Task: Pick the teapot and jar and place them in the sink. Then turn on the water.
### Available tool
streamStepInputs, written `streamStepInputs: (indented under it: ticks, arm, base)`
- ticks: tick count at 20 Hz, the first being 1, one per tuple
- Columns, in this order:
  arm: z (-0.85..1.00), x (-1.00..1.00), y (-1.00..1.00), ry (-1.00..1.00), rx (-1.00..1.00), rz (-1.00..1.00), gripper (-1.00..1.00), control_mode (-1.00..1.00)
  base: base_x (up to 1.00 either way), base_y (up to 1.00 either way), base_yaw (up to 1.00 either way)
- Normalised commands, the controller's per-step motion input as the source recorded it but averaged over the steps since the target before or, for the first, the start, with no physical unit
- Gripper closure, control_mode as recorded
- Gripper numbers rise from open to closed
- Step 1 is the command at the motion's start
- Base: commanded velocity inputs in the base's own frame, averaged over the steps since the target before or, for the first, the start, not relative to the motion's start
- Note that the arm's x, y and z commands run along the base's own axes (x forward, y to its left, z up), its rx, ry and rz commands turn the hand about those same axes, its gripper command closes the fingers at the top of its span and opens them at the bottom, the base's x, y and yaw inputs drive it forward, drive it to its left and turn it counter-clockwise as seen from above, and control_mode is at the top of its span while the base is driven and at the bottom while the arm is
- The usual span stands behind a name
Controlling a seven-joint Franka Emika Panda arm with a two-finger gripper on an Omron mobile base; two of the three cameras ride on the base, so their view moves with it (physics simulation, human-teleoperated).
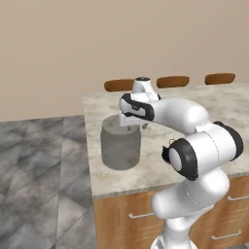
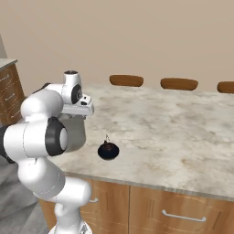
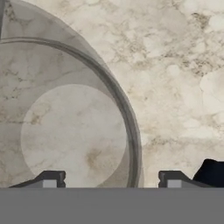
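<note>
The jar (image 1: pixel 120 146), a wide translucent grey glass cylinder, stands upright near the left end of the marble counter (image 1: pixel 214 104). My gripper (image 1: pixel 132 122) hangs straight down over its top. In the hand view the jar (image 3: pixel 74 131) spreads across the left, and its rim curves between my two fingertips; the gripper (image 3: pixel 111 180) is open, with one finger over the jar's inside and one outside its wall. The small black teapot (image 2: pixel 108 150) sits on the counter just right of the jar (image 2: pixel 77 133), and also shows as the dark teapot (image 3: pixel 212 171) at the lower right. The sink and water are out of view.
Three brown stool tops (image 2: pixel 126 80) line the counter's far edge. Wooden drawers with metal handles (image 2: pixel 180 215) run under the near edge. The counter's left end (image 1: pixel 89 146) drops to grey tiled floor (image 1: pixel 44 185). Bare marble stretches to the right of the teapot.
</note>
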Motion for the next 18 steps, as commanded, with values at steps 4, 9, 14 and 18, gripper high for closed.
streamStepInputs:
  ticks: [4, 9, 14, 18]
  arm:
    - [0.00, 0.00, 0.00, 0.00, 0.00, 0.00, 1.00, -1.00]
    - [0.05, 0.00, 0.00, 0.00, 0.00, 0.00, 1.00, -1.00]
    - [0.48, -0.05, -0.04, -0.04, 0.00, -0.01, 1.00, -1.00]
    - [0.87, -0.21, -0.15, -0.02, 0.00, -0.05, 1.00, -1.00]
  base:
    - [0.00, 0.00, 0.00]
    - [0.00, 0.00, 0.00]
    - [0.00, 0.00, 0.00]
    - [0.00, 0.00, 0.00]
